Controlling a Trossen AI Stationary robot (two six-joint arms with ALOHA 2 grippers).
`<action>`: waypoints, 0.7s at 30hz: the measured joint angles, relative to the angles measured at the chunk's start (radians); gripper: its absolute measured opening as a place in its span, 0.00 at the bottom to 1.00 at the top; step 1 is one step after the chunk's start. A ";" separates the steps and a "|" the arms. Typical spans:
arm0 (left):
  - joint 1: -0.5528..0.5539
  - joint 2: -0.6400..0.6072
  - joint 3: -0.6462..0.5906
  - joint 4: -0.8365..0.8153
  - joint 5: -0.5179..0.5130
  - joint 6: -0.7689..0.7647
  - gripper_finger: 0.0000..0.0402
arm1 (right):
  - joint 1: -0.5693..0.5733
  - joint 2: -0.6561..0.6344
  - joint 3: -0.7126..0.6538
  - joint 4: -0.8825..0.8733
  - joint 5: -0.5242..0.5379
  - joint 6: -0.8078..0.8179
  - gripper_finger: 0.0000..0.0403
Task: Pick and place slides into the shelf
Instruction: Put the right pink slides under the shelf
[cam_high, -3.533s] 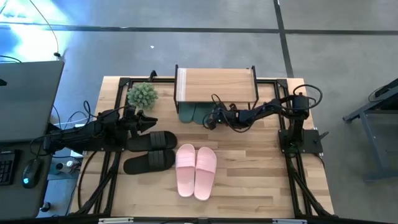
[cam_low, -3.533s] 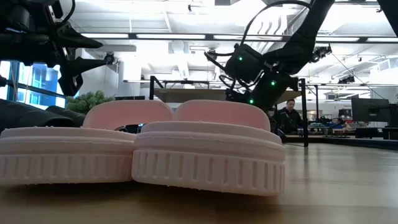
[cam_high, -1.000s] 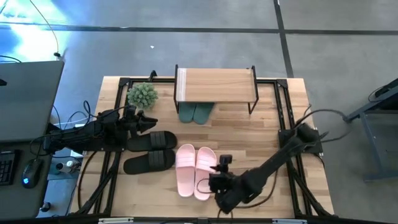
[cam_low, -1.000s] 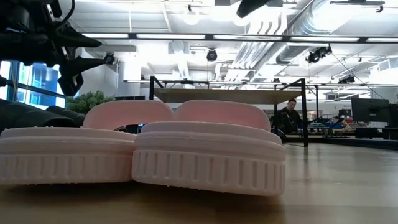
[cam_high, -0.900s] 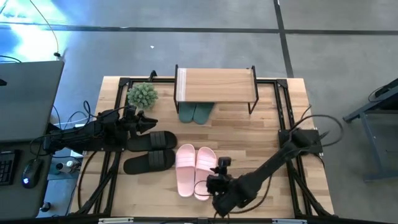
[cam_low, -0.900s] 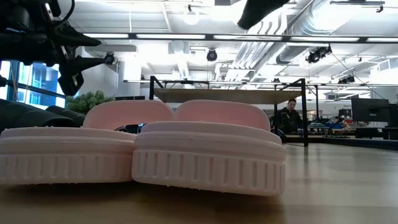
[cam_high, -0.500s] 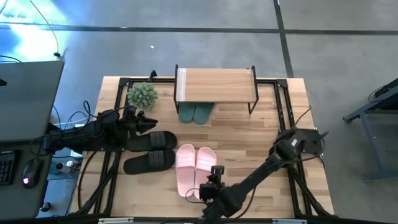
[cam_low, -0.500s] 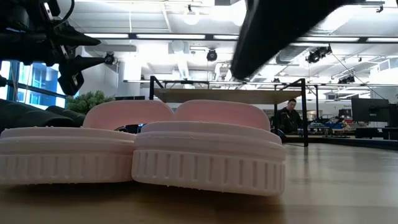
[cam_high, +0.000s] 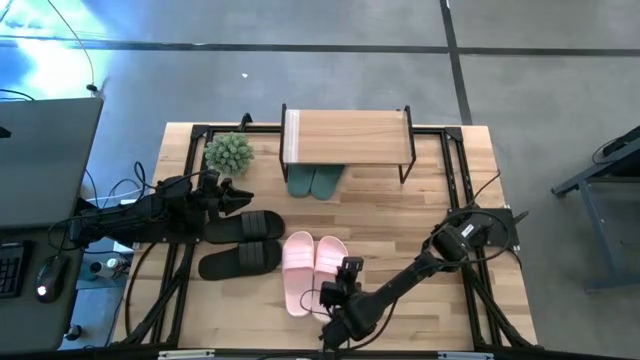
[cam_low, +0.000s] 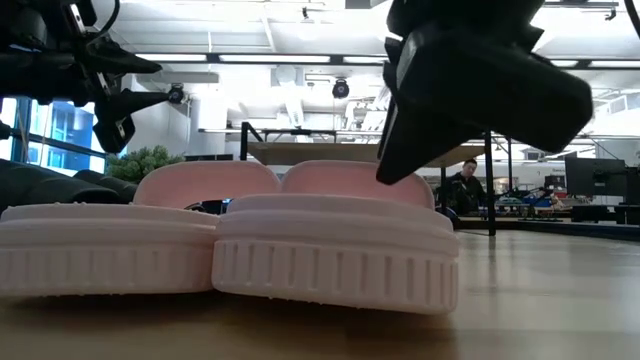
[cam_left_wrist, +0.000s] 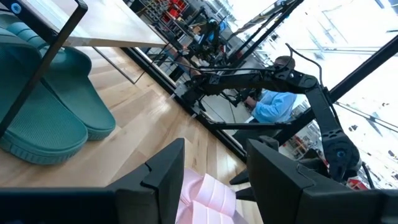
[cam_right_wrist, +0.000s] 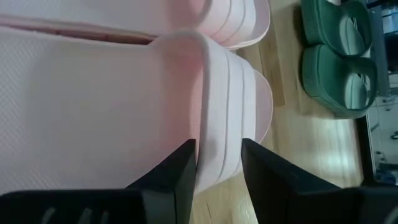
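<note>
From above we count three pairs of slides, six sandals in all, and take the shelf (cam_high: 348, 137) as our landmark: the dark green pair (cam_high: 315, 182) sits tucked under its near edge, partly hidden by the light plank top; the pale pink pair (cam_high: 314, 272) lies well in front of it, side by side; the black pair (cam_high: 240, 243) lies in front and to the left, partly covered by the left arm. One spiky green plant (cam_high: 229, 152) stands just left of the shelf. The left gripper (cam_high: 243, 196) hovers over the black pair with its jaws apart, grasping nothing. The right gripper (cam_high: 341, 290) sits at the strap of the right-hand pink slide. From table height we see two ribbed pink heels (cam_low: 230, 255) filling the foreground, the shelf (cam_low: 350, 152) small behind them on thin black legs, and the right gripper's dark bulk cut off at the top. The left wrist camera shows the two green slides (cam_left_wrist: 46, 112) under the shelf, textured soles and smooth rounded straps, and its own fingers (cam_left_wrist: 163, 177) spread. The right wrist camera shows its fingers (cam_right_wrist: 180, 174) straddling the outer wall of the ridged pink slide (cam_right_wrist: 124, 106); we cannot tell whether they press it.
</note>
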 joint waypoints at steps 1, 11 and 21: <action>0.000 0.000 0.000 0.000 0.000 0.000 0.40 | -0.003 0.000 0.000 0.000 -0.001 -0.005 0.30; 0.000 0.000 0.000 0.000 0.000 0.000 0.40 | -0.058 0.000 0.000 -0.010 -0.013 -0.008 0.28; 0.000 0.000 0.000 0.000 0.001 0.000 0.40 | -0.076 0.000 -0.001 -0.142 0.031 0.065 0.02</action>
